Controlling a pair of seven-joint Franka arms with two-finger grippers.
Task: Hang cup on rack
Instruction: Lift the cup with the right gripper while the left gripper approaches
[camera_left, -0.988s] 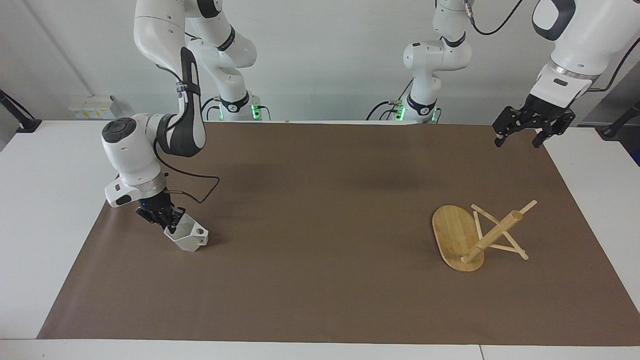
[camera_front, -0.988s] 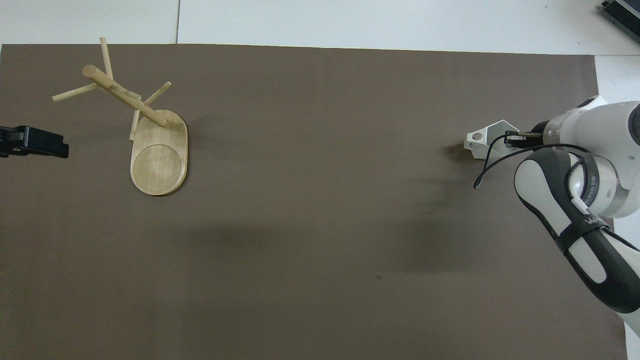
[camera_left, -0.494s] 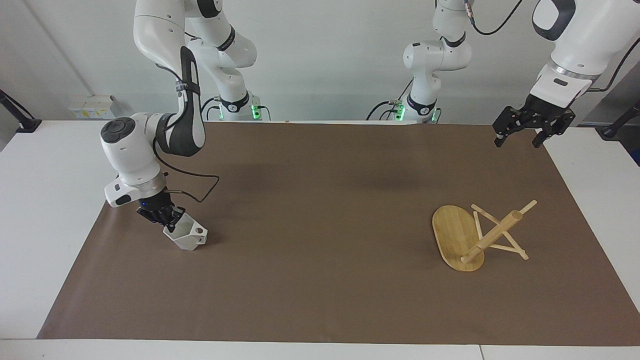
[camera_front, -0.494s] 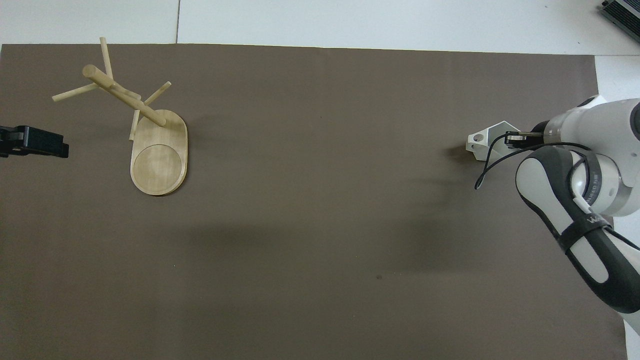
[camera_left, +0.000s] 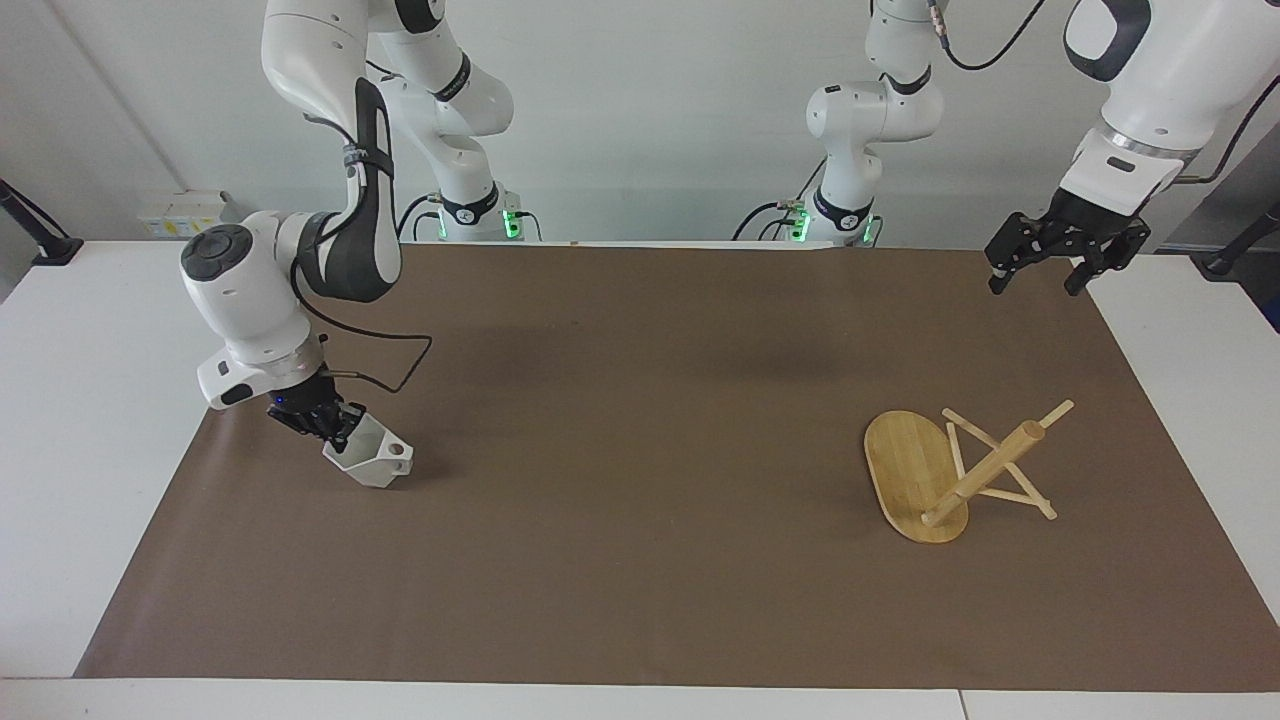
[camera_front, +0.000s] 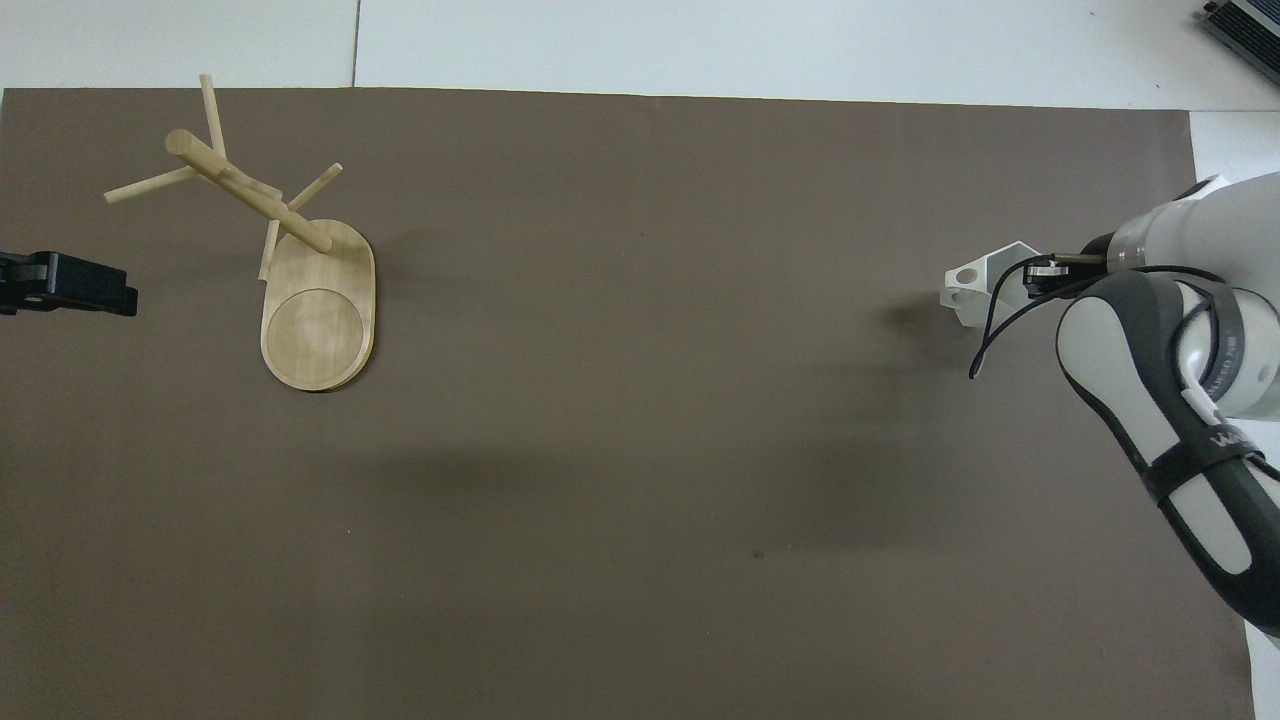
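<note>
Two tools work over a tabletop (camera_left: 640, 620) under matte brown paper. Right tool (camera_left: 335, 432) pinches the rim of the small faceted white cup (camera_left: 372, 458) with a round-holed blocky handle, tilted. Left tool (camera_left: 1065, 255) hangs with its fingers spread, waiting. Upright light bamboo rack (camera_left: 950, 470), oval base flat on the mat, stands toward the left arm's end.

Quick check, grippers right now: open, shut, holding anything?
Right gripper: shut on the cup, tilted, toward the right arm's end of the table.
Left gripper: open, holding nothing, waiting over the mat's edge.
</note>
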